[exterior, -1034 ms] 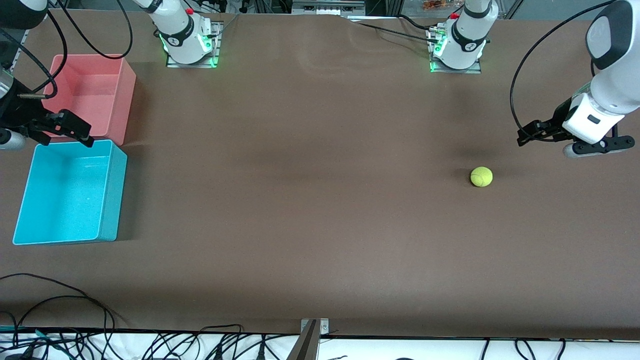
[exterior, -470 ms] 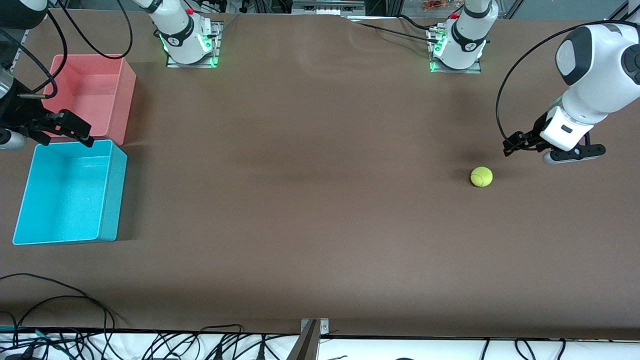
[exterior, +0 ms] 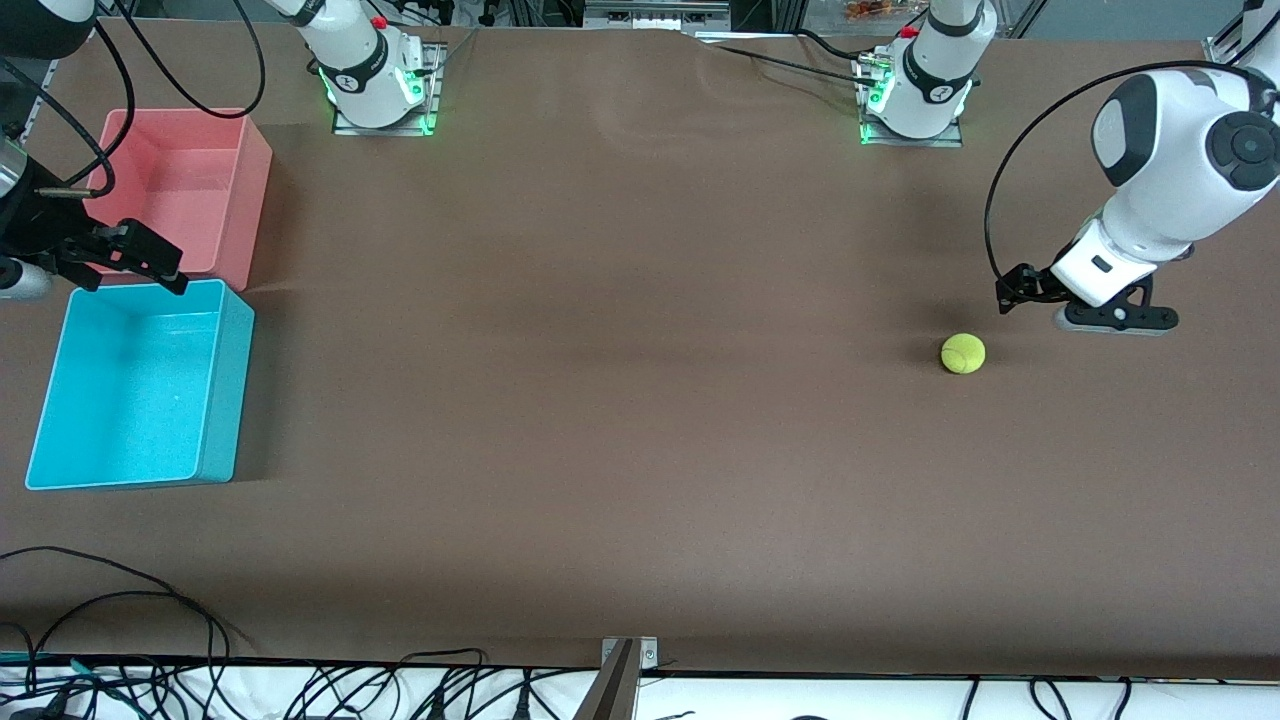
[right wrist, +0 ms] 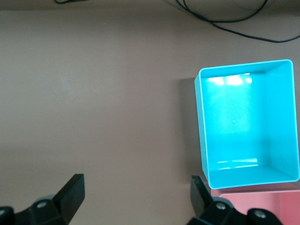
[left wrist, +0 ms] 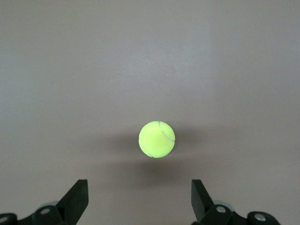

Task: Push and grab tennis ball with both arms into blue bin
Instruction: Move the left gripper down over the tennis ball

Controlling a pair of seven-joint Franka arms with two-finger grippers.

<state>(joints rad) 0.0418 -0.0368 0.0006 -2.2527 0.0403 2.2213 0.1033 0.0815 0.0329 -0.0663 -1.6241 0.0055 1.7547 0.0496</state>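
Note:
The tennis ball lies on the brown table toward the left arm's end; in the left wrist view it sits a little ahead of the open fingers. My left gripper is open and empty, high over the table near the ball, and does not touch it; it also shows in the left wrist view. The blue bin stands empty at the right arm's end and shows in the right wrist view. My right gripper is open and empty over the bin's edge by the pink tub, and waits.
A pink-red tub stands empty beside the blue bin, farther from the front camera; its rim shows in the right wrist view. Cables lie along the table's front edge. Bare brown table stretches between ball and bins.
My left arm has come down and moved toward the ball, bringing its open gripper lower, but still well above it. The ball and the right arm have not moved.

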